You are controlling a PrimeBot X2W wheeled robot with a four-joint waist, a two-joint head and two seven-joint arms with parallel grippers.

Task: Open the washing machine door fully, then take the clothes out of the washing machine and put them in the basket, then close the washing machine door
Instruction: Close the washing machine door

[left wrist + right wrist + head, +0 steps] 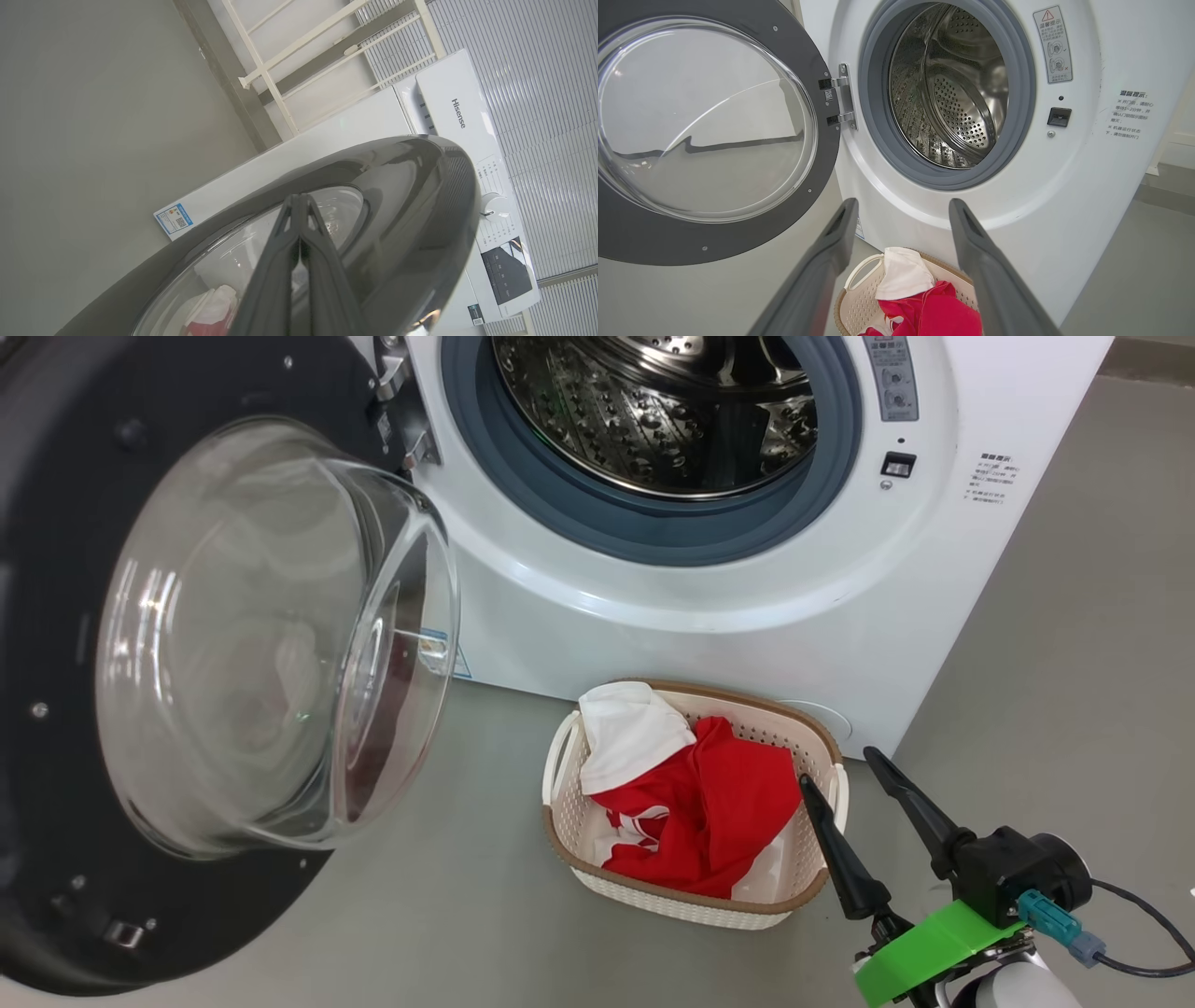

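Note:
The washing machine stands with its steel drum showing no clothes inside. The washing machine door is swung out to the left, its glass bowl bulging toward me. In front of the machine sits the basket with the red and white clothes piled in it. My right gripper is open and empty, just right of the basket. In the right wrist view that gripper hovers above the basket. My left gripper is shut, lying over the door's outer face; whether it touches is unclear.
Grey floor lies around the basket and to the machine's right. A black cable trails from my right wrist. In the left wrist view, a cream rail frame and slatted blinds stand behind the machine.

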